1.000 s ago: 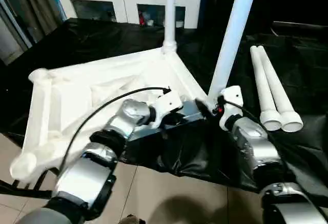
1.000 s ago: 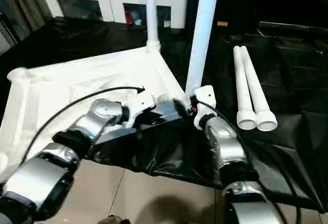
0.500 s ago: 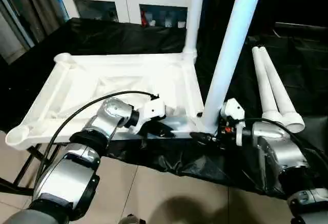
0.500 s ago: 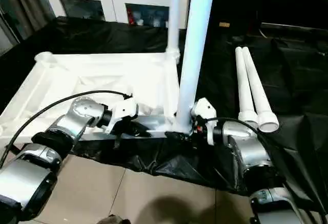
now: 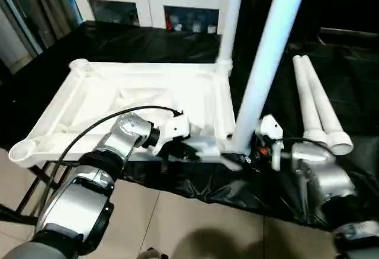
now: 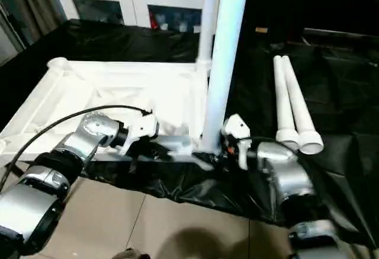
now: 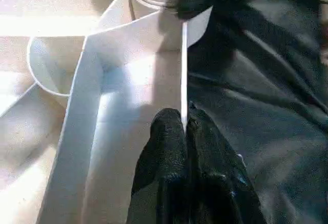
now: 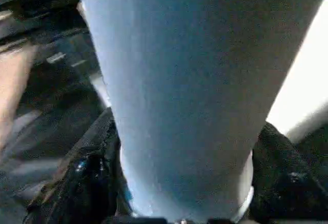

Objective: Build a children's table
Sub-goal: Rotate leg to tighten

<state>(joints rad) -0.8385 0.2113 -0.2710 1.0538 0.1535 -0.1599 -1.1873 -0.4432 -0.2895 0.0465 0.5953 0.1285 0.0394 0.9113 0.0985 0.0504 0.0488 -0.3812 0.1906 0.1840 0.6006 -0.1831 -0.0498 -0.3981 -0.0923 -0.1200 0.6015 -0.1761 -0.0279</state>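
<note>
No writing or brand mark can be read anywhere. Taking the white plastic tabletop (image 5: 148, 102) as the landmark: it lies upside down on the black-covered work table (image 5: 118, 42), ribbed underside up, with open round sockets at its corners.

Nearest, at the tabletop's near rim, the left gripper (image 7: 183, 126) pinches the thin rim wall, its black fingers almost together with the wall between them. At the tabletop's near right corner, the right gripper (image 5: 240, 159) sits around the base of an upright white leg (image 5: 266, 57); one black finger (image 8: 82, 178) shows on each side of the leg, the jaws standing as wide as the leg. This leg rises out of the near right corner socket.

At the tabletop's far right corner, a second leg (image 5: 231, 16) stands upright in its socket.

Right of the tabletop, apart from it, two more legs (image 5: 317, 102) lie side by side on the black cover, touching, flared ends nearest.

Beyond the tabletop stands a white glass-door cabinet (image 5: 148, 4); small items sit behind the glass, too unclear to identify.
</note>
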